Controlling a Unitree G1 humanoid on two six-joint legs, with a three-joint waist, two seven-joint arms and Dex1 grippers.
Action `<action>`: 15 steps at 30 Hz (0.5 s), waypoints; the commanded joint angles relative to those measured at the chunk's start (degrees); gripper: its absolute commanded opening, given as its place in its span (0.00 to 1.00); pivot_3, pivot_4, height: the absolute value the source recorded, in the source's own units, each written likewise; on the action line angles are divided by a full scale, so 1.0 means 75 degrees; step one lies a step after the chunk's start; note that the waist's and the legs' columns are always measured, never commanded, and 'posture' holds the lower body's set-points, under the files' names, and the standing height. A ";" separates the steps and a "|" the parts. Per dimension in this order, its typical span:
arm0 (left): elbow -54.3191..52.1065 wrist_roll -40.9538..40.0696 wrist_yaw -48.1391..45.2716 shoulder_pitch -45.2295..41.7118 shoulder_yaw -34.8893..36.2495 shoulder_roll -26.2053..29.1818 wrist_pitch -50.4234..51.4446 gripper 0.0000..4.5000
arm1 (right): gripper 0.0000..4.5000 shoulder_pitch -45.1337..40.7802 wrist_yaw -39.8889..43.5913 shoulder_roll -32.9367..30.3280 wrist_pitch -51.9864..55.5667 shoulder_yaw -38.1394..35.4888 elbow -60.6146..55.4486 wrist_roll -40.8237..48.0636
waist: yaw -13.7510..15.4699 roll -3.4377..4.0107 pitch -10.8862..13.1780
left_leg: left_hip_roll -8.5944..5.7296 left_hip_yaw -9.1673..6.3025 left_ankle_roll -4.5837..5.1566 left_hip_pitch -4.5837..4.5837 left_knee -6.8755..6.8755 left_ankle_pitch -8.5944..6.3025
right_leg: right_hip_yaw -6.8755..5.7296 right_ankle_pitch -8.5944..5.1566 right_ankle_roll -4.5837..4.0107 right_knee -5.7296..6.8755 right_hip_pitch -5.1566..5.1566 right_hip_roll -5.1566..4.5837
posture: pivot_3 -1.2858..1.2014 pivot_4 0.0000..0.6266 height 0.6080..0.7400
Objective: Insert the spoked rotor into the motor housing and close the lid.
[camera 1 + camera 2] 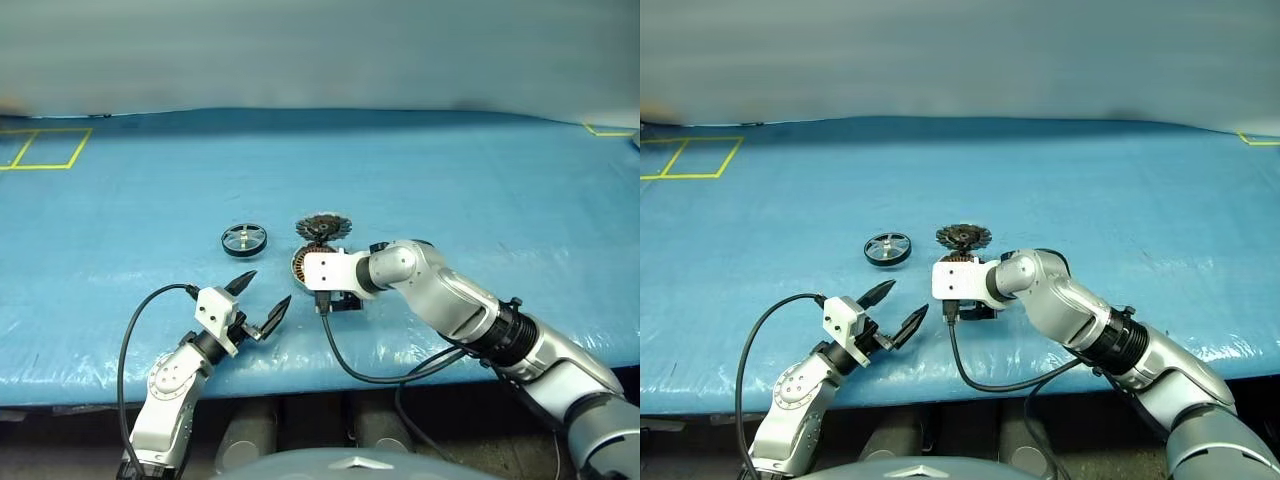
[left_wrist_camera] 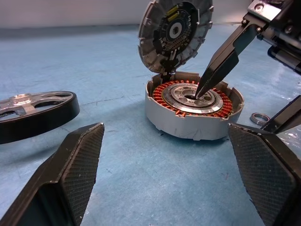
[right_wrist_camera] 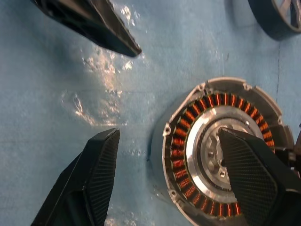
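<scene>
Spread left end effector (image 1: 262,302) faces motor housing (image 2: 194,111); spread right end effector (image 3: 169,174) straddles its rim.

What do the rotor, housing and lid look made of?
Spoked rotor: bright machined metal spokes, matte black rim, possibly coated or rubbery. Motor housing: dull grey metal wall, probably aluminium; copper-coloured windings inside. Lid: grey ribbed metal, likely cast.
</scene>
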 commanded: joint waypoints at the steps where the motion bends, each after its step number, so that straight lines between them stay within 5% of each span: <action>1: -0.0240 -0.0037 -0.0087 0.0015 -0.0061 0.0016 -0.0058 1.00 | 0.79 0.0171 -0.0016 -0.0064 -0.0131 -0.0907 -0.0709 0.0306 | 0.0026 -0.0001 0.0000 | 0.0000 -0.0002 0.0000 -0.0001 0.0001 0.0000 | -0.0001 0.0000 -0.0001 0.0000 0.0001 -0.0001 | 0.52 0.24 1.00; 9: -0.0216 -0.0127 -0.0315 0.0026 -0.0075 0.0098 -0.0151 1.00 | 0.79 0.2051 -0.0443 -0.0041 -0.0750 -0.2942 -0.1662 0.1401 | 0.0115 -0.0008 0.0000 | -0.0004 -0.0003 0.0001 -0.0004 0.0003 -0.0002 | -0.0004 -0.0001 0.0002 -0.0017 0.0011 -0.0008 | 0.52 0.24 1.00; 15: -0.0152 -0.0176 -0.0556 -0.0040 -0.0062 0.0208 -0.0200 1.00 | 0.79 0.4554 -0.1983 0.1186 -0.0839 -0.4791 -0.1921 0.2146 | 0.0095 -0.0006 0.0000 | -0.0001 0.0006 0.0002 -0.0003 0.0000 -0.0003 | 0.0006 -0.0003 0.0001 -0.0008 0.0005 -0.0006 | 0.52 0.24 1.00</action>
